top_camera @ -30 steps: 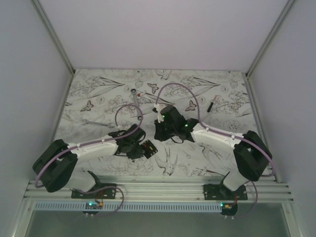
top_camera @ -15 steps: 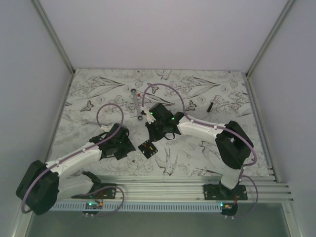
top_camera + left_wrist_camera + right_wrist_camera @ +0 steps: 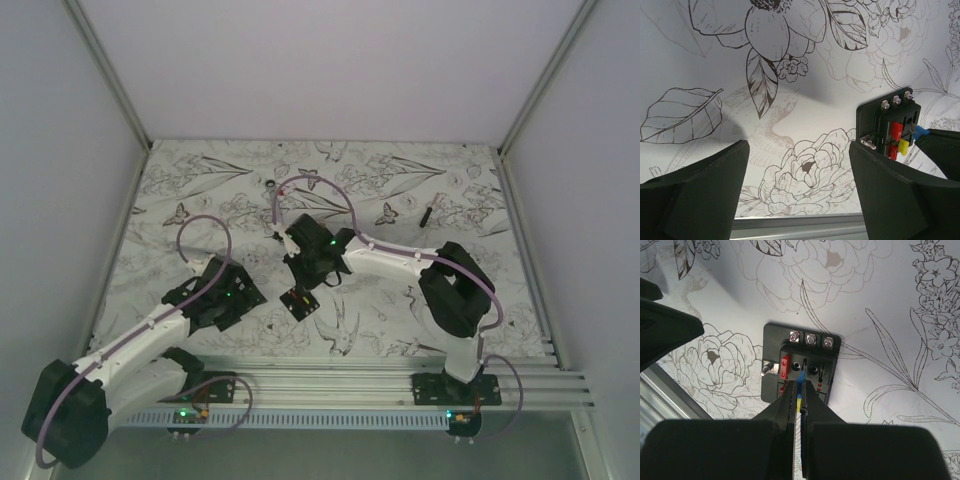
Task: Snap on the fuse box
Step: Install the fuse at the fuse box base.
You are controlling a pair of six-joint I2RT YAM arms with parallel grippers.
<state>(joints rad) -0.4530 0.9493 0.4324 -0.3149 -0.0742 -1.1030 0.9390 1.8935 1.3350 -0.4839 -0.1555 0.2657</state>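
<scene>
The fuse box [image 3: 299, 301] lies flat on the flowered table, a small black block with red fuses in its face [image 3: 800, 365]. My right gripper [image 3: 800, 388] hangs directly over it, shut on a small blue fuse [image 3: 800, 378] whose tip is at the box's slots. From above, the right gripper [image 3: 302, 282] covers the box's far edge. The left gripper [image 3: 235, 303] stands to the box's left, apart from it, jaws wide open and empty [image 3: 797, 145]. In the left wrist view the fuse box [image 3: 887, 127] is at the right edge, the blue fuse [image 3: 920, 131] at its right side.
A thin black stick-like piece [image 3: 427, 213] lies at the back right. A wrench lies at the back, left of centre, its ring end showing. The metal rail [image 3: 320, 385] runs along the near edge, just below the left gripper's fingers [image 3: 790, 225].
The left gripper let go of the fuse box, opened wide and drew back to the left. The right gripper moved left and nearer, coming over the box with the blue fuse.
</scene>
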